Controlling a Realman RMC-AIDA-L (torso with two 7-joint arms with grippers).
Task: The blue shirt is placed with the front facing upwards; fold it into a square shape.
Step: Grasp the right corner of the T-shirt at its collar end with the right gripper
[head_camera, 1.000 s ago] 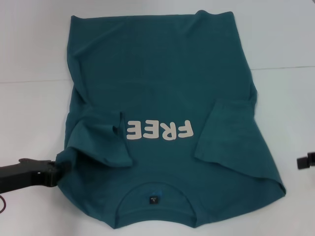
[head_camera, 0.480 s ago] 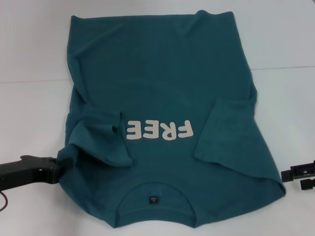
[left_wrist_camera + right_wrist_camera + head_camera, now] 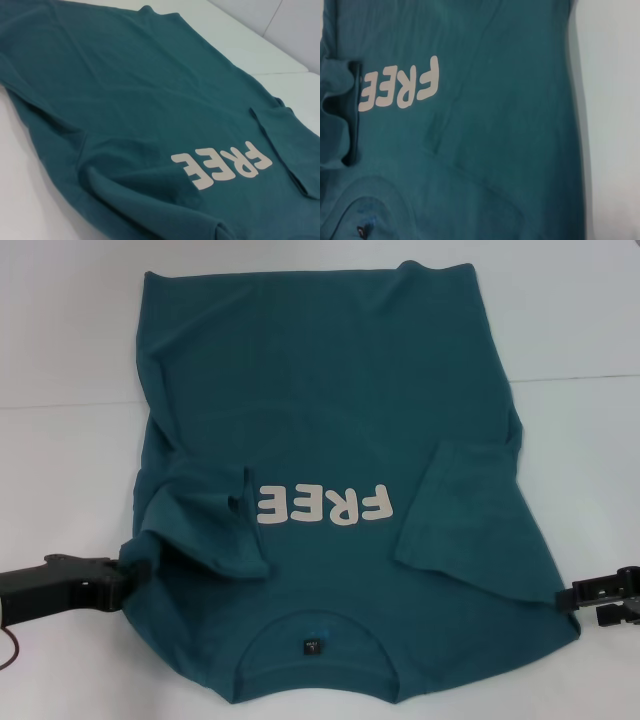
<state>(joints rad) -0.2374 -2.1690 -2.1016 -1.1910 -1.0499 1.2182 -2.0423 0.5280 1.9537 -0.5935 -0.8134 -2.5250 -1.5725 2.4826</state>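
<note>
As before, the right pincer has apparently neared the blue shirt.

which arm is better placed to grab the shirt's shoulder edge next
Probably right. The left gripper already holds the shirt at its shoulder edge beside the folded-in sleeve. The right gripper is just reaching the opposite edge.

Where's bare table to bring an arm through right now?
Bare white table flanks the blue shirt on both sides. The near shoulders are crowded: left gripper at one shoulder edge, right gripper at the other.
</note>
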